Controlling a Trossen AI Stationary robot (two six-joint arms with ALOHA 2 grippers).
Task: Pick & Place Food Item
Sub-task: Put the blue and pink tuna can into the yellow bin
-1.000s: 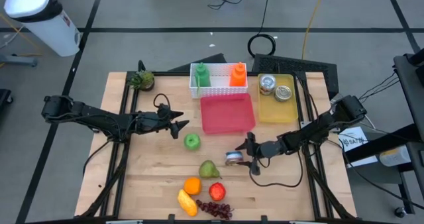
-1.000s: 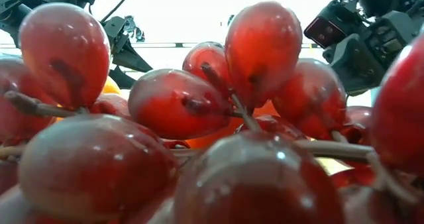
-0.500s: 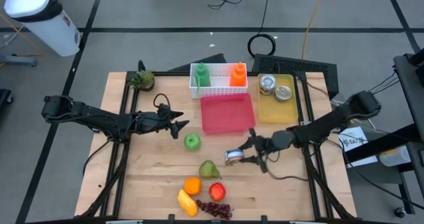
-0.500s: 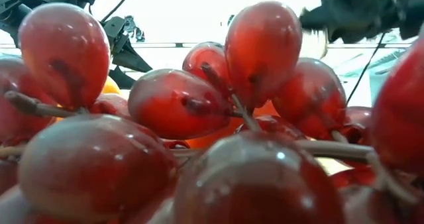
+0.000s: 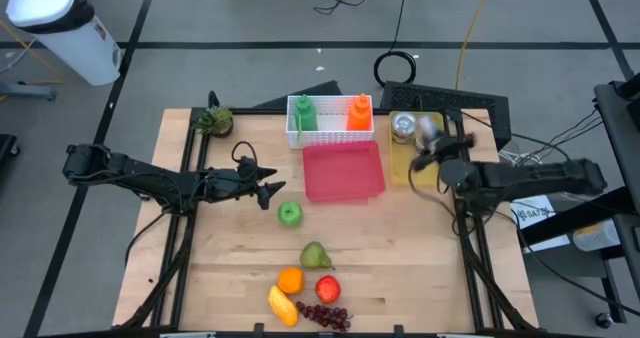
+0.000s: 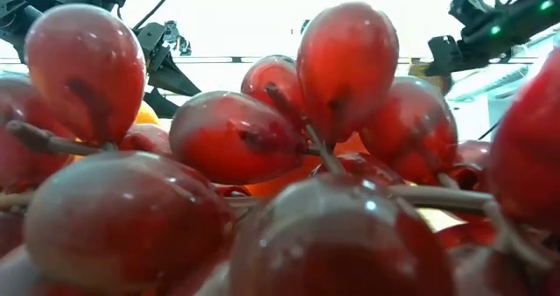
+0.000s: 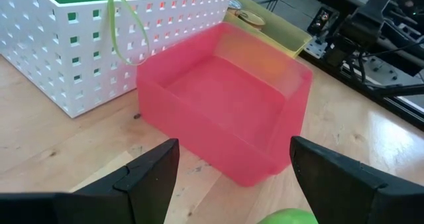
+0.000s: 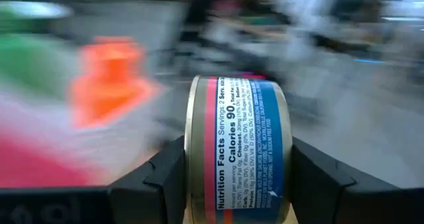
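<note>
A flat tin can (image 8: 238, 151) with a blue and red label sits between the fingers of my right gripper (image 8: 237, 184). In the high view the can (image 5: 428, 130) hangs blurred over the yellow tray (image 5: 405, 170) at the far right, with my right gripper (image 5: 430, 146) shut on it. My left gripper (image 5: 270, 190) stands open above the table left of centre, just beyond the green apple (image 5: 290, 213). It faces the pink bin (image 7: 232, 105), with nothing between its fingers. My right gripper pinches the can by its two flat ends (image 8: 192, 158), one finger (image 8: 156, 181) on each. The fingers lie about level and come from the table's right side. The can stands on edge, its label wall toward the wrist camera, lifted clear above the yellow tray.
A white basket (image 5: 330, 136) with a green and an orange bottle stands behind the pink bin (image 5: 343, 171). Another can (image 5: 403, 128) lies in the yellow tray. A pear (image 5: 316, 255), an orange (image 5: 290, 279) and red grapes (image 5: 325, 315) lie near the front edge. The grapes (image 6: 262, 173) fill the low view.
My right gripper has lifted the can off the middle of the table near the pear. It carried the can up and toward the far right, over the yellow tray, tipping from pointing down to about level. The move was fast and blurred.
</note>
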